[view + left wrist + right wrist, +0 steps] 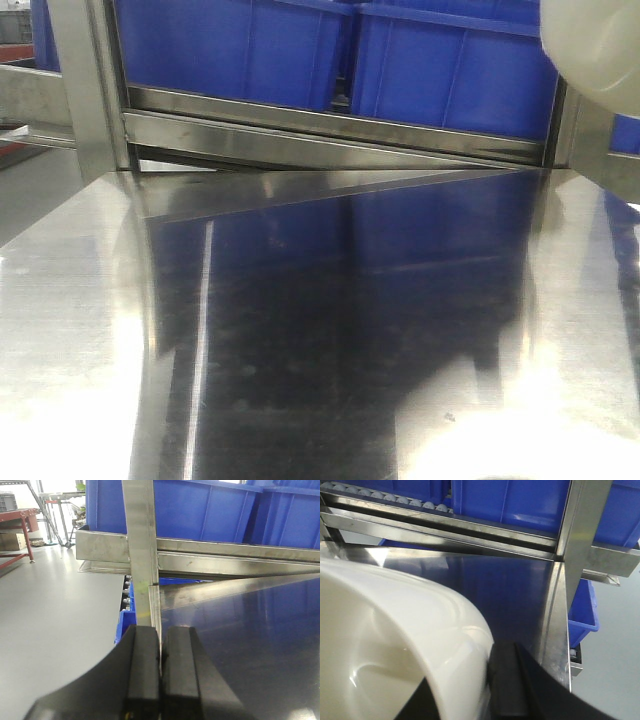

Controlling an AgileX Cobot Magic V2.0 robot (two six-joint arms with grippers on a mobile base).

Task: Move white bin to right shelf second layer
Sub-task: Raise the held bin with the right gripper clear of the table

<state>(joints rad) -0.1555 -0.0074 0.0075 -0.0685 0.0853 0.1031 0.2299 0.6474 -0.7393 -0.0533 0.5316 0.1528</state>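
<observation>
- White bin (592, 45): off the worktop (300, 330), raised over its far right corner; only the lower wall shows in the front view
- Right gripper (492, 680): closed on the bin's rim, with one black finger (509, 680) against the outside wall; the inner finger is hidden by the plastic, so depth of bite cannot be confirmed
- Left gripper (160, 670): pads pressed together, holding nothing, low at the left edge of the worktop in line with the steel post (142, 555)
- Risk 1, slip or swing: a one-sided pinch on a smooth, tapering wall is judged a weak hold; a quick lift or turn could let the bin pivot or drop onto the worktop
- Risk 2, strike on steelwork: the right upright (580, 525) and the front rail (445, 527) stand close beyond the far edge; a low or wide approach could knock the bin's base on either
- Risk 3, crate contact: the roller lane (395, 499) in view carries blue crates (230, 50); a bare stretch of rollers shows beside the front crate, but the bin could still be pushed against a crate
- Risk 4, roll-off: the rollers will let the bin run if released before it is seated behind the rail
- Risk 5: the left arm is well apart from the load and gives no support
</observation>
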